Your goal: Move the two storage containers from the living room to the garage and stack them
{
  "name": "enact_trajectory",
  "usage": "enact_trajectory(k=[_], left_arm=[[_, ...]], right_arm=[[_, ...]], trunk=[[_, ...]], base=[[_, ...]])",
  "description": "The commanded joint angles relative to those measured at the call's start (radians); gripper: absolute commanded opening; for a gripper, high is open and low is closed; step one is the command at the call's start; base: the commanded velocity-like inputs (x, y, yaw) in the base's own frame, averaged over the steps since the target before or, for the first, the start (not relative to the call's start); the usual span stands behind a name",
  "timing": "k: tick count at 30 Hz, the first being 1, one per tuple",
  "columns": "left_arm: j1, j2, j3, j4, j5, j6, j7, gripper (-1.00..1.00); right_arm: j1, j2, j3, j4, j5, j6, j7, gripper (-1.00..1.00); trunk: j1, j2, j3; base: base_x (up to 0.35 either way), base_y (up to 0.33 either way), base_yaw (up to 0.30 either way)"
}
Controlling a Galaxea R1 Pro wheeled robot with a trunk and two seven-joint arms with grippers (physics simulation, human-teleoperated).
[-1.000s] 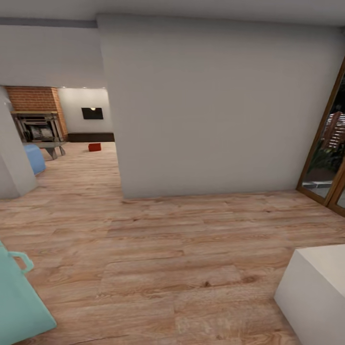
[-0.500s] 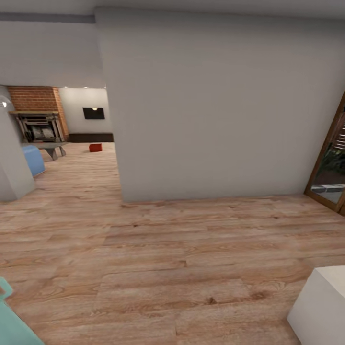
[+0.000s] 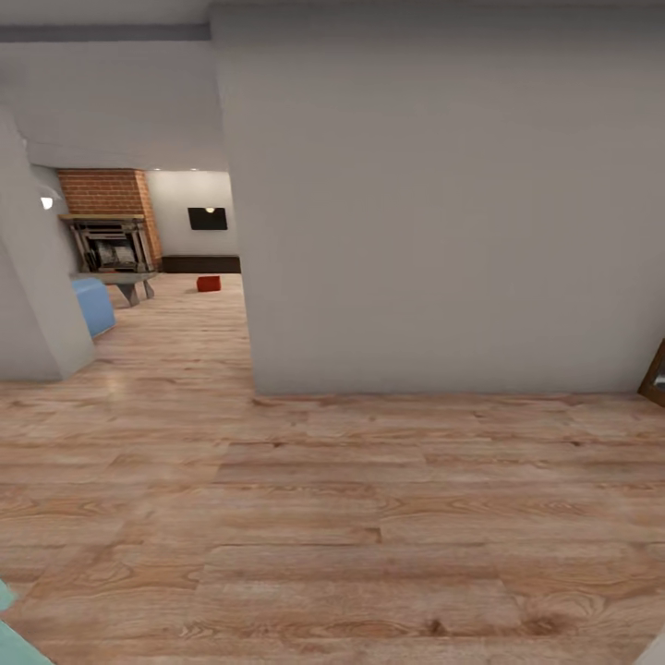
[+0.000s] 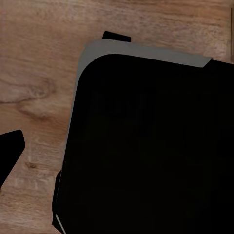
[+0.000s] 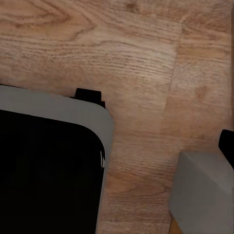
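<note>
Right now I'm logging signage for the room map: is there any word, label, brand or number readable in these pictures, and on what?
None: no readable text in any view.
Black wall TV: screen blank apart from a light reflection.
Small orange-red storage container on the light wood plank floor: plain walls, too small and far to show any marking.
Red brick fireplace: no lettering.
Plain pale grey wall: bare.

Your view, far down the hall: one storage container (image 3: 209,284), small orange-red box, resting on the living room (image 3: 175,231) plank floor just before the dark low cabinet, below the wall TV.
</note>
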Motion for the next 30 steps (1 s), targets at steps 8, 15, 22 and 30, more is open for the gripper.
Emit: enact_trajectory(k=[8,15,22,30], left_arm=[[0.000,0.000,0.000,0.001,0.006,0.000,0.001,1.00],[0.000,0.000,0.000,0.001,0.006,0.000,0.001,1.00],[0.000,0.000,0.000,0.000,0.006,0.000,0.001,1.00],[0.000,0.000,0.000,0.000,0.006,0.000,0.001,1.00]], right_arm=[[-0.001,0.000,0.014,0.002,-0.005,-0.003,0.000,1.00],[-0.001,-0.001,0.014,0.002,-0.005,-0.003,0.001,1.00],[-0.001,-0.001,0.014,0.002,-0.005,-0.003,0.001,1.00],[-0.001,0.001,0.013,0.002,-0.008,-0.002,0.000,1.00]], trunk=[[0.001,0.000,-0.001],[0.001,0.000,-0.001],[0.001,0.000,-0.001],[0.001,0.000,-0.001]], base=[[0.324,0.000,0.003],[0.324,0.000,0.000],[0.324,0.000,0.000],[0.324,0.000,0.000]])
